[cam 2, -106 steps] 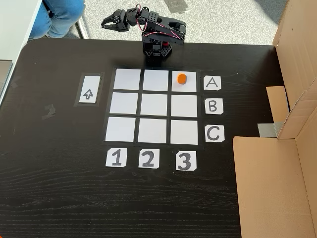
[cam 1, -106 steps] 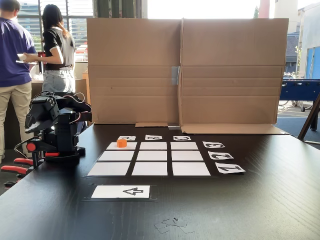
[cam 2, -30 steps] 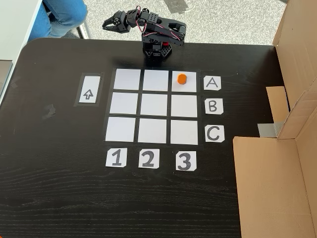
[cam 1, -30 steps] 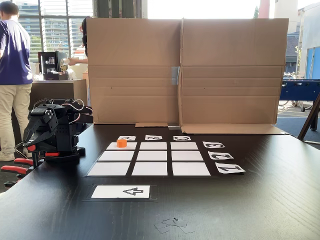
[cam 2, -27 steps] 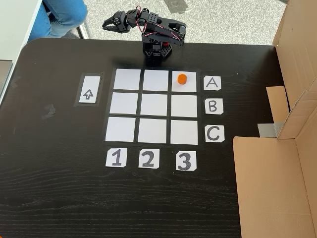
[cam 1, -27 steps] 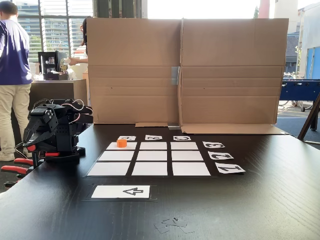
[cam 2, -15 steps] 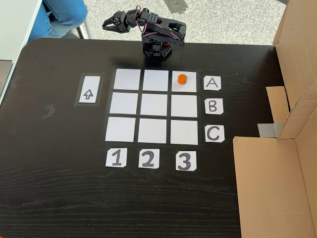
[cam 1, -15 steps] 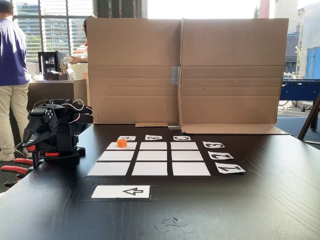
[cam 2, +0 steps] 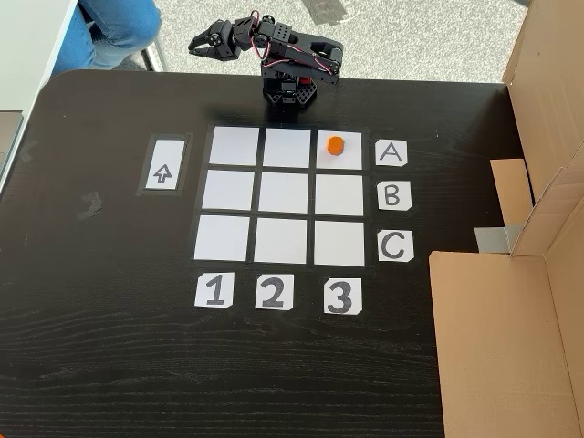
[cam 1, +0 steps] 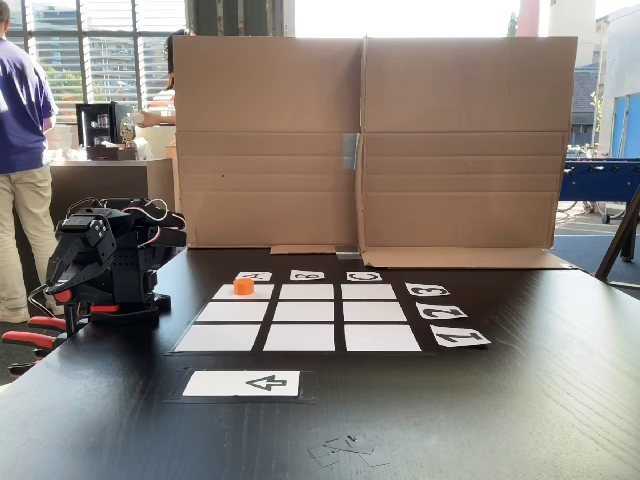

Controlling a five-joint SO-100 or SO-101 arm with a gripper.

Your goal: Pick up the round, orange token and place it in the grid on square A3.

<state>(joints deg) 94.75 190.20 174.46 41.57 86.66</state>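
Observation:
The orange token (cam 2: 335, 145) stands upright on square A3 (cam 2: 351, 158), the corner cell of the grid (cam 2: 283, 195) beside card A and in line with card 3. The low fixed view shows the token (cam 1: 243, 286) on the far left cell (cam 1: 262, 293) of the grid (cam 1: 298, 313). The black arm is folded over its base at the table's far edge. Its gripper (cam 2: 203, 41) hangs past that edge, well apart from the token, with nothing in it. From the low view the gripper (cam 1: 60, 272) points down at the left. The jaw gap is too small to read.
A cardboard wall (cam 1: 370, 140) stands behind the grid, shown at the right (cam 2: 511, 347) from above. An arrow card (cam 2: 162, 164) lies beside column 1. Red clamps (cam 1: 35, 330) hold the arm's base. Paper scraps (cam 1: 345, 447) lie near the front. A person (cam 1: 20, 150) stands beyond the table.
The token stays on its cell throughout. The arm settled slightly lower since the earliest frames and has been still for the last second. People in the background moved left.

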